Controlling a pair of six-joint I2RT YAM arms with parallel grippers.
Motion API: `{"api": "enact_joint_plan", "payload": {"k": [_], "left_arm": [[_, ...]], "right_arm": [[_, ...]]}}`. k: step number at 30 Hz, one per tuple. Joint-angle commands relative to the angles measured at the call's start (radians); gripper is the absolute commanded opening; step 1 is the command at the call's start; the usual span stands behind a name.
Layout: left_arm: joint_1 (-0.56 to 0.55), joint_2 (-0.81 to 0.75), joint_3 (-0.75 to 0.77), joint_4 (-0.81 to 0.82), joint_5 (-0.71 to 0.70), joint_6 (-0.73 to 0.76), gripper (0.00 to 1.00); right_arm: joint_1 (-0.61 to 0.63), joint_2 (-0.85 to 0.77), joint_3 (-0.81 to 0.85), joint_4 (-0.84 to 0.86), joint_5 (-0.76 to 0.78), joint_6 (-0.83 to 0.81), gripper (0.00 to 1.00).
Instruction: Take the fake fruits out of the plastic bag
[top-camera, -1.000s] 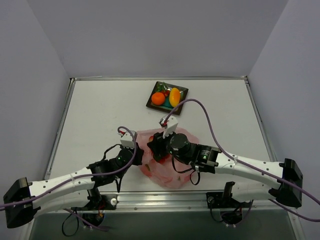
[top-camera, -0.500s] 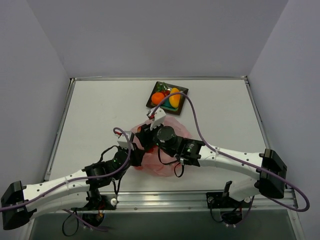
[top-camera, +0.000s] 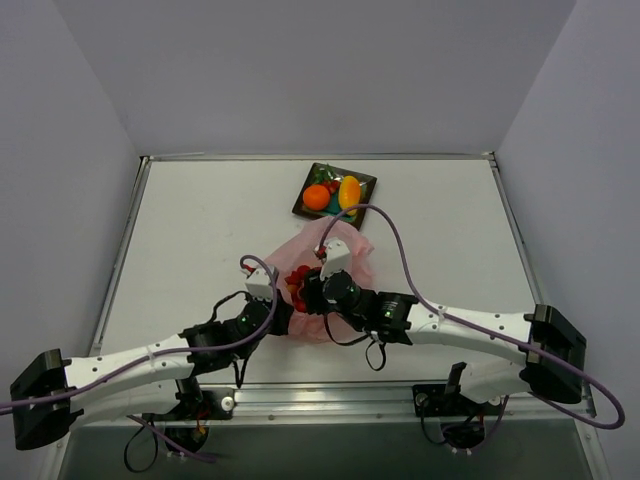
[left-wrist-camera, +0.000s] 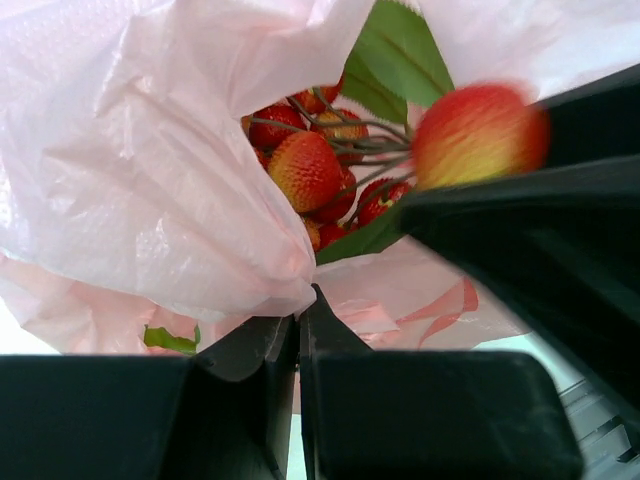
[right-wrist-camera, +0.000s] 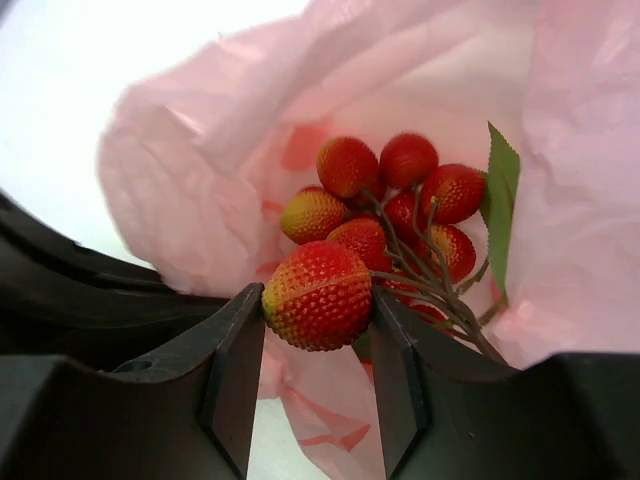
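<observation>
A pale grey worktop (top-camera: 200, 220) fills the middle of the overhead view, wider at the near side than at the far side. A thin raised metal edge (top-camera: 120, 262) borders it on the left, right and far sides. A silvery metal rail (top-camera: 330, 398) runs along the near edge. A square plate (top-camera: 322, 216) with a dark rim and a teal inside lies toward the far edge, about midway across, turned so that its corners point slightly off the worktop's sides. A plain, pale lavender-grey back wall (top-camera: 320, 70), left wall (top-camera: 60, 200) and right wall (top-camera: 585, 180) close in the worktop.
</observation>
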Motion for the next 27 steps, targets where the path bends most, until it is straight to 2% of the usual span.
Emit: {"api": "enact_joint_plan", "payload": {"k": [1,5,8,14,20,27], "left_arm": [[-0.004,0.02,0.014,0.049,-0.004,-0.016,0.02],[-0.003,0.049,0.028,0.055,-0.004,-0.01,0.02],[-0.004,0.049,0.028,0.054,-0.003,-0.005,0.02],[-0.004,0.067,0.036,0.069,-0.004,-0.011,0.02],[-0.004,0.086,0.06,0.077,-0.006,-0.004,0.02],[-0.004,-0.038,0.028,0.003,-0.059,-0.028,0.02]], "right_arm": [[0.007,-0.126,0.077,0.073,0.064,-0.05,0.02],[0.007,-0.17,0.086,0.162,0.058,-0.082,0.03],[0.007,-0.151,0.105,0.152,0.05,-0.079,0.02],[0.007,-0.177,0.106,0.285,-0.051,-0.069,0.02],[0.007,-0.076,0.174,0.429,-0.213,-0.006,0.02],[0.012,-0.165,0.197,0.399,-0.164,-0.041,0.01]]}}
